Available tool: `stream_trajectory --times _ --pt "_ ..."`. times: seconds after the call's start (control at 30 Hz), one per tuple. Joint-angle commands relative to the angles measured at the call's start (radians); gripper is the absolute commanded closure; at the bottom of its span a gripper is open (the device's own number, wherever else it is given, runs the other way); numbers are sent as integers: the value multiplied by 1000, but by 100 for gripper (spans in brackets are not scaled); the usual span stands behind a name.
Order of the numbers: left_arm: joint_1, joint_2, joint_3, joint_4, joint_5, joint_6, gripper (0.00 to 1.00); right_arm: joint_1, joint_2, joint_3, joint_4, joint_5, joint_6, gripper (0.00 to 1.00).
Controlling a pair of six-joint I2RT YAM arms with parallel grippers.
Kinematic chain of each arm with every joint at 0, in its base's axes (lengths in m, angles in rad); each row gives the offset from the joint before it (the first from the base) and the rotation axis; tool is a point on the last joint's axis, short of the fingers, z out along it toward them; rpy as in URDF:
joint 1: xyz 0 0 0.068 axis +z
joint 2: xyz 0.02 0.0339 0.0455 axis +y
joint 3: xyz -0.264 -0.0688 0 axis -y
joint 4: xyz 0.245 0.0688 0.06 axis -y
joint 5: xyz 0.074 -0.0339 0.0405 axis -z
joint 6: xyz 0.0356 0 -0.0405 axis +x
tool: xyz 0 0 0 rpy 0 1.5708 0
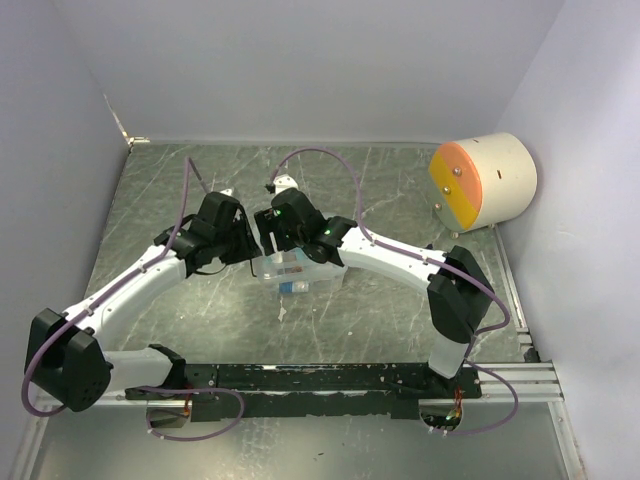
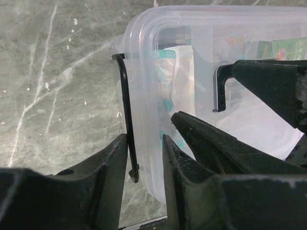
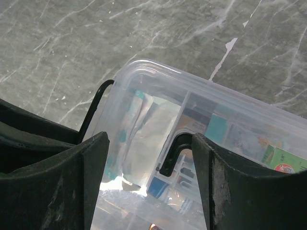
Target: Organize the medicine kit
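Note:
The medicine kit [image 1: 300, 277] is a clear box lying on the marbled table, lid on, with packets showing through. My left gripper [image 2: 144, 143] is at the kit's [image 2: 144, 43] left end. Its narrowly parted jaws straddle the black wire latch [image 2: 125, 110] and the end wall; the latch lies against the left finger. My right gripper [image 3: 149, 143] is wide open just above the lid [image 3: 158, 76]. The end of the black handle [image 3: 171, 155] sits between its fingers, against the right one. The latch [image 3: 93, 108] also shows in the right wrist view. In the top view both grippers, left [image 1: 247, 245] and right [image 1: 283, 238], meet over the kit.
A large cream-and-orange cylinder [image 1: 483, 182] stands at the back right against the wall. A black rail [image 1: 330, 378] with the arm bases runs along the near edge. Pale walls close in the table on three sides.

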Motion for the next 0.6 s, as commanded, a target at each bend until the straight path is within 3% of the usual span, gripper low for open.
stream_trajectory --times 0.0,0.3,0.57 --pt "-24 24 24 -77 -80 37 60 0 100 -82 -176 -53 38 30" --pt "-36 21 25 -81 -83 24 62 -1 87 -88 -164 -52 44 30" --pt "-37 -7 61 -85 -99 26 44 -14 41 19 -216 -9 51 30"
